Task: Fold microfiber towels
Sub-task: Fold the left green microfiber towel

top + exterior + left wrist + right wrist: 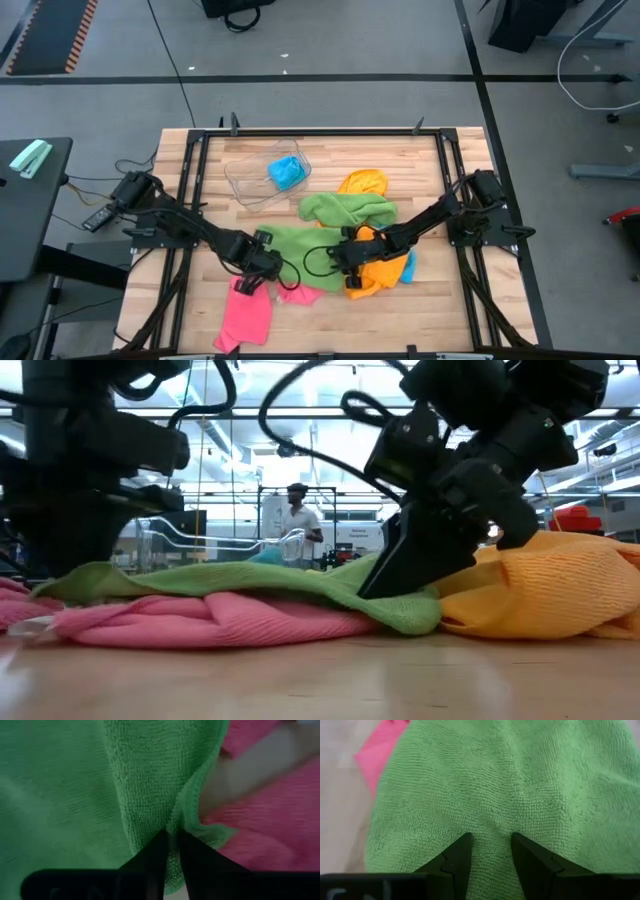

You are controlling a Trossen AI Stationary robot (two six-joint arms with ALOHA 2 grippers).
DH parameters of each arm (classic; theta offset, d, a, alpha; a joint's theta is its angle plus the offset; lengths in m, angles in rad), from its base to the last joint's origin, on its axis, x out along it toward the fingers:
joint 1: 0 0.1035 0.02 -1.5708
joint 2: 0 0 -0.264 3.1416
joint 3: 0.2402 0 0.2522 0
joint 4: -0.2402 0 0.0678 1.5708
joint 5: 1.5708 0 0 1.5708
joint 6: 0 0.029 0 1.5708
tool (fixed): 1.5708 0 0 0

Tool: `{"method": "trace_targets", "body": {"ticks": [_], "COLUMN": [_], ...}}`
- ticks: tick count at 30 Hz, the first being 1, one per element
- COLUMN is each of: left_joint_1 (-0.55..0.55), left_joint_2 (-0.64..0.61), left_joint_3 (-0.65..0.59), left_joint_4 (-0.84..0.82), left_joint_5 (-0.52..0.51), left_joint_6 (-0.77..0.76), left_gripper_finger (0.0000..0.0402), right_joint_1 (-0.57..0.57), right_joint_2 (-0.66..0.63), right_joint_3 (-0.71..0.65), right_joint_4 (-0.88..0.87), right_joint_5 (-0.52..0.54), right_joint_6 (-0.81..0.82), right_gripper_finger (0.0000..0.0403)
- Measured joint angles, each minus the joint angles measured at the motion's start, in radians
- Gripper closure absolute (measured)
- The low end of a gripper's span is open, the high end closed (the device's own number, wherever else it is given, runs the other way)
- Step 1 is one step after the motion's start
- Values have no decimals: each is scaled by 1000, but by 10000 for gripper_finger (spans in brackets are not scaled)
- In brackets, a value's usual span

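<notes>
My left tool (262,268) sits low over the near middle of the wooden counter (430,310). Its two dark fingers (150,862) stand almost together, with a folded edge of the green towel (300,243) pinched in the narrow gap between them. Just past that edge, on the side away from the green cloth, a pink towel (247,312) lies on the counter, partly tucked under the green one and stretching on toward the counter's near edge.

My right tool (345,256) is close by, facing the left one across the green towel. Its fingers (457,862) are parted and press down onto the cloth, with a band of green showing between them; I cannot tell whether they actually grip it. Directly behind this tool, an orange towel (378,270) lies in a heap under my right arm, touching the green cloth. A sliver of a sky blue towel (409,266) peeks out beside that orange heap.

Beyond both tools, farther across the counter, a second green towel (345,209) lies crumpled, and another orange towel (362,183) sits just past it. To that pile's side stands a clear plastic tub (250,180) holding a blue cloth (286,173).

From counter height, a person (297,518) stands far back in the room.
</notes>
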Motion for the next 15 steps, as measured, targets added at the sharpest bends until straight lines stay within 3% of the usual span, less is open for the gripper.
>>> {"method": "trace_targets", "body": {"ticks": [5, 8, 15], "left_joint_1": [-14, -27, -57], "left_joint_2": [-7, -6, -6], "left_joint_3": [2, 39, 133], "left_joint_4": [-7, -97, -180], "left_joint_5": [-90, -127, -136], "left_joint_6": [-1, -29, -152], "left_gripper_finger": [328, 324, 338], "right_joint_1": [-20, -23, -24], "right_joint_2": [-3, -3, -3], "right_joint_3": [2, 3, 3], "right_joint_4": [-41, -49, -54], "right_joint_5": [0, 1, 4], "right_joint_6": [47, 50, 52], "right_gripper_finger": [254, 254, 254]}}
